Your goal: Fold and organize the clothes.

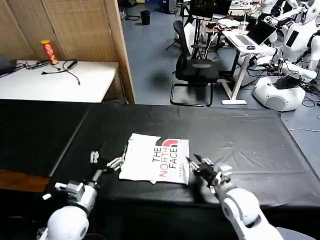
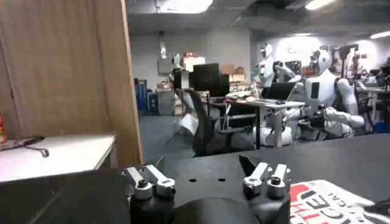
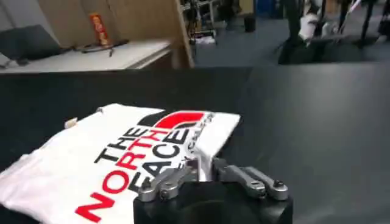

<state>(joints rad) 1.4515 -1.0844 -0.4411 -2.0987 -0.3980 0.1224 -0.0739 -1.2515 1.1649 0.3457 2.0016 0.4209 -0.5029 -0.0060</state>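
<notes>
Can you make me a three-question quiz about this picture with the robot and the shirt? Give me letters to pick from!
1. Where is the T-shirt?
A. on the black table
B. on the floor
C. on the office chair

2. What colours are the letters on the T-shirt?
A. blue and green
B. black and red
C. all yellow

3. How is the left gripper right now?
A. shut on the T-shirt
B. lifting the T-shirt
C. open, beside the T-shirt

Answers:
1 A, the folded T-shirt lies flat on the black cloth between both grippers.
2 B, "THE" is black and "NORTH FACE" mixes red and black.
3 C, its fingers are spread at the T-shirt's left edge, while the right gripper sits at the opposite edge.
</notes>
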